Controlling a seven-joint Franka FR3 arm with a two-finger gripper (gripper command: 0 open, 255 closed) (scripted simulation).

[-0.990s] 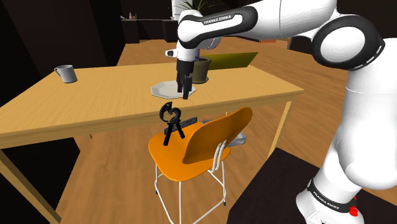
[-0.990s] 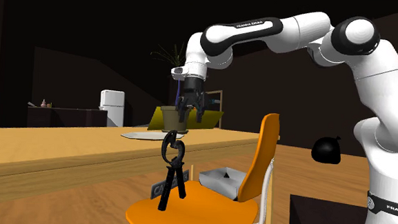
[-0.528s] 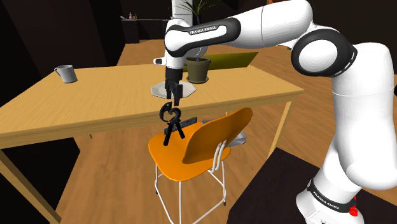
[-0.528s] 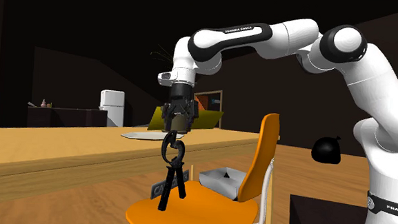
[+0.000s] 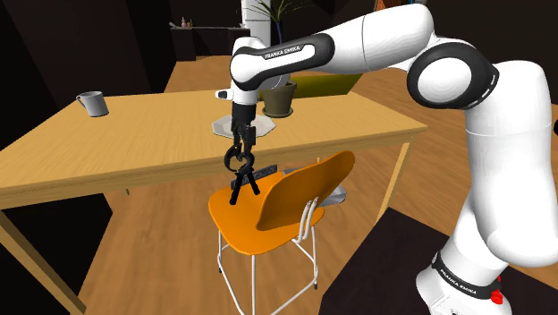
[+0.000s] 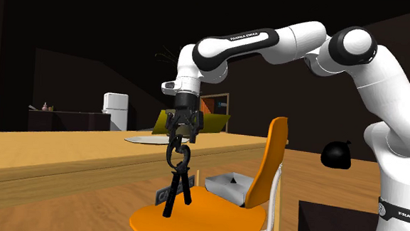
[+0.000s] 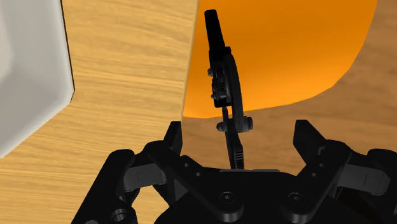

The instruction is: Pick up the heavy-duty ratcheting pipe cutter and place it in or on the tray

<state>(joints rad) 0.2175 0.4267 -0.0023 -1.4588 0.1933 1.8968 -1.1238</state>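
The black pipe cutter (image 5: pixel 240 175) (image 6: pixel 178 178) (image 7: pixel 227 95) stands up on the seat of an orange chair (image 5: pixel 279 211) (image 6: pixel 217 220) (image 7: pixel 289 57); its two handles are spread on the seat and its round head is on top; the chair is just beside the edge of the wooden counter (image 5: pixel 152 139) (image 6: pixel 46 148) (image 7: pixel 127 83).

The white arm reaches over the counter's edge and points its black claw (image 5: pixel 241 144) (image 6: pixel 179 141) (image 7: pixel 242 143) straight down at the cutter; the claw is open; in the wrist view its two fingers (image 7: pixel 174 136) stand wide apart, with the top of the cutter between them, and they do not touch it; nothing is held.

The tray (image 5: pixel 220 126) (image 6: pixel 140 138) (image 7: pixel 32 70) is pale grey and flat; it lies on the counter, close to the edge and near the claw; the cutter is not on it.

A plant pot (image 5: pixel 279 97) sits on the counter just behind the tray; a grey mug (image 5: pixel 92 104) sits far off toward the shoulder view's left; a small white fridge (image 6: pixel 116 111) stands far back in the second exterior view.
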